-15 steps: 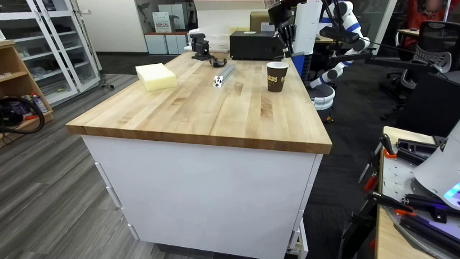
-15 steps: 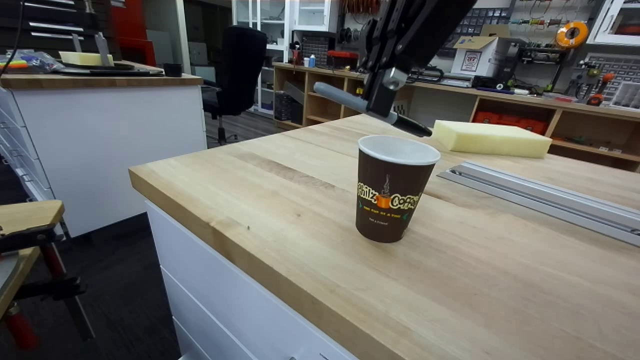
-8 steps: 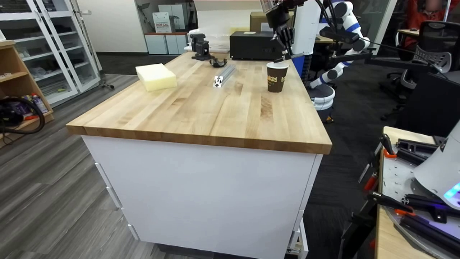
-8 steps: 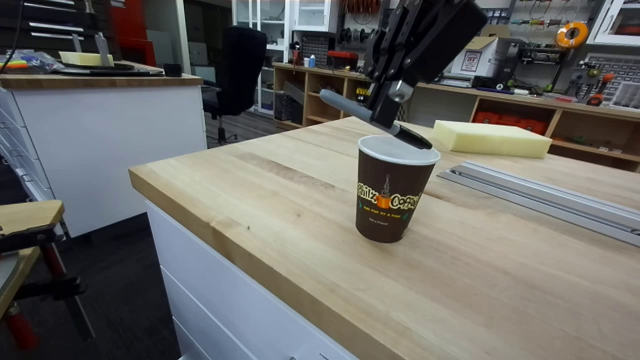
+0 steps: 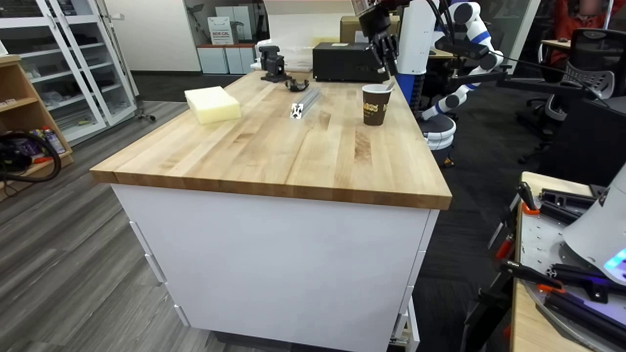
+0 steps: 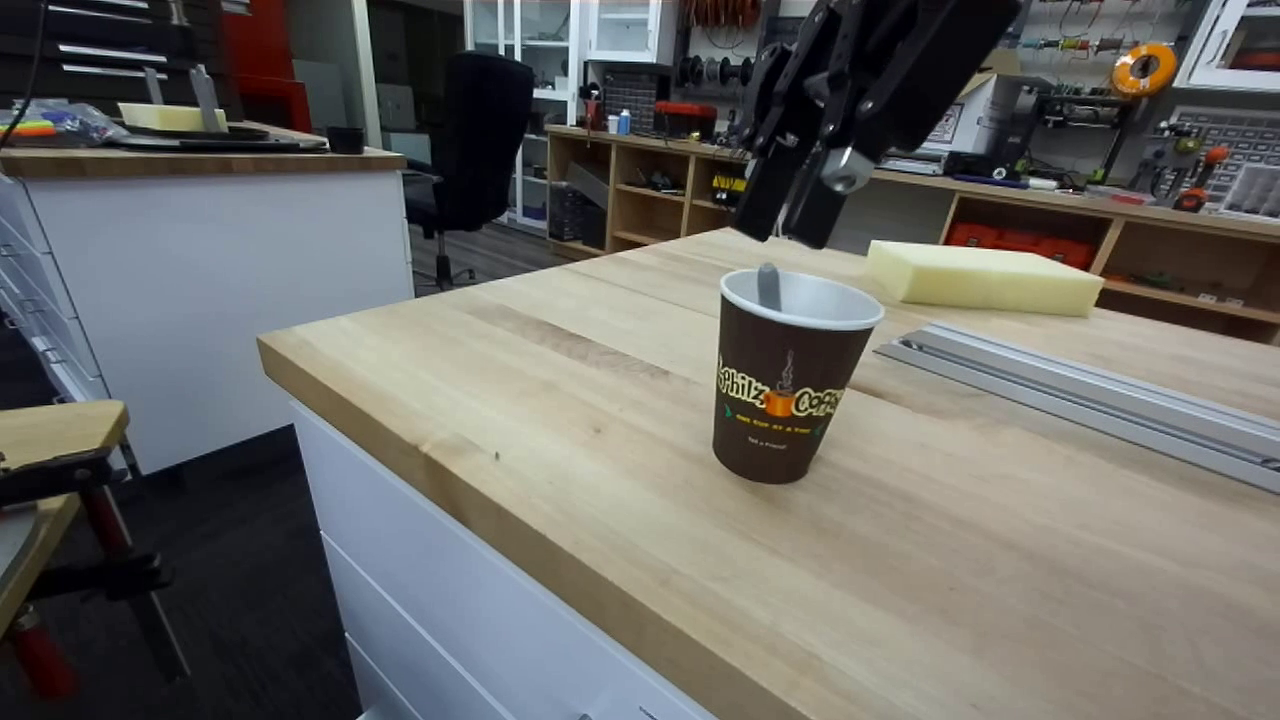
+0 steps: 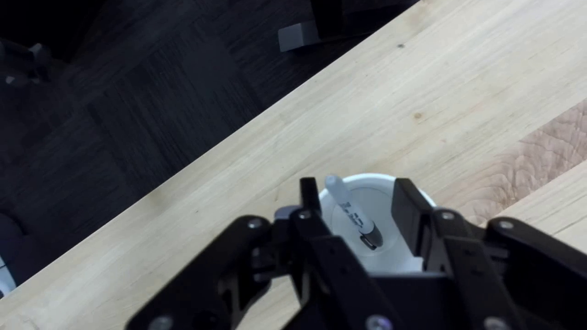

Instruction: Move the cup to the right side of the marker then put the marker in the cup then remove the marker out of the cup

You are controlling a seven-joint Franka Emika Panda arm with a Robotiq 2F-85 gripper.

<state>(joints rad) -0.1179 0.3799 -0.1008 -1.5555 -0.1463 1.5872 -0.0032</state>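
I tilt above the cup (image 6: 790, 375), my claw (image 6: 785, 235) part-spread, empty; the marker (image 7: 351, 208) I held leans inside, perhaps touching bottom.

In an exterior view I could see only the grey end of the marker (image 6: 769, 287); the wall of the cup (image 6: 785, 390) hid the rest from me. In the wrist view the gripper (image 7: 357, 199) covered a part of the cup's rim, and its own rear part was cut off by the bottom edge. The letters on the marker were too blurred for me to read. In an exterior view the right edge cut off one end of the metal rail (image 6: 1090, 403).
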